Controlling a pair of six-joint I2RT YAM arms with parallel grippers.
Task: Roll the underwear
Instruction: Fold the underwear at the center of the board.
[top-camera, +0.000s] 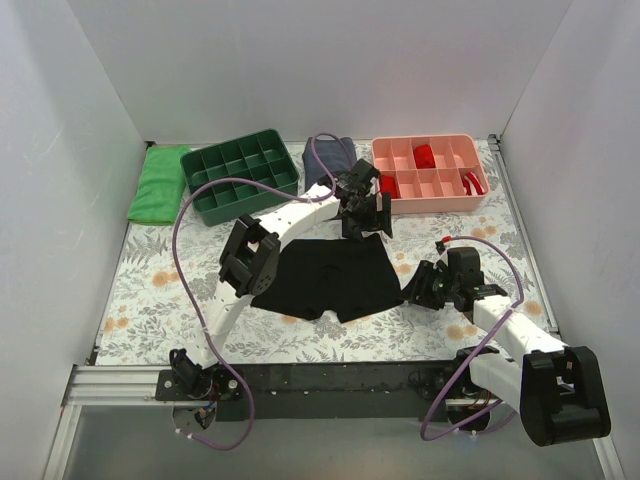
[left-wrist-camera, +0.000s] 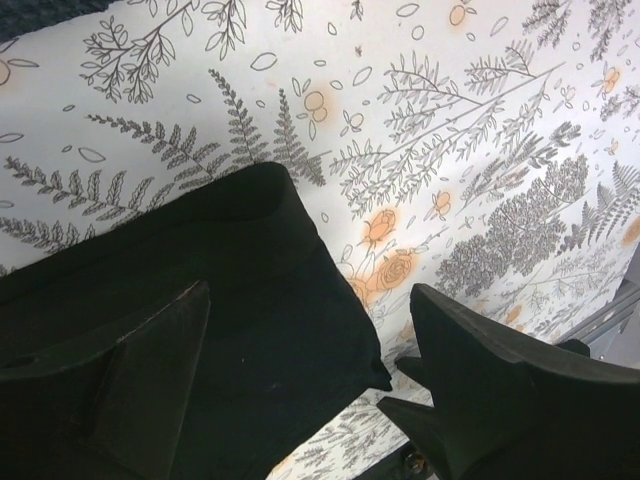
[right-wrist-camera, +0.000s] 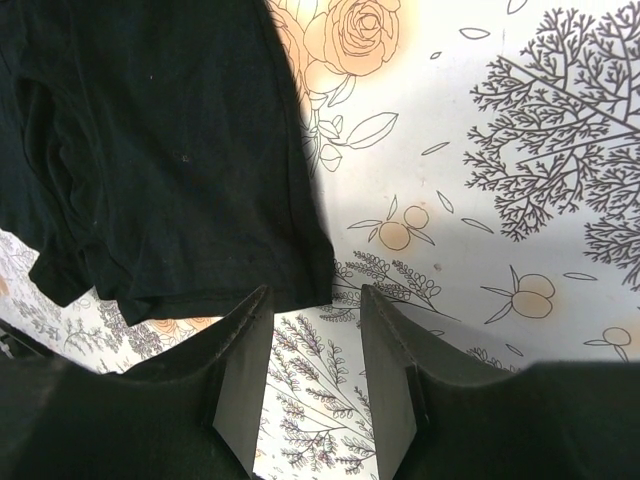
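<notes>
Underwear (top-camera: 328, 280) flat at centre frame on the worktop (top-camera: 160, 290); left end effector (top-camera: 366, 222) spread over its upper-right corner, right end effector (top-camera: 415, 290) spread at its lower-right hem: we would pinch both corners level before rolling leftward.

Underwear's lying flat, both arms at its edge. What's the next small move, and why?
Probably lower the left gripper and pinch the underwear corner beneath it. Its open jaws straddle that corner, one finger over fabric, one over the table, nothing gripped yet. The right gripper, open, sits just short of the hem.
</notes>
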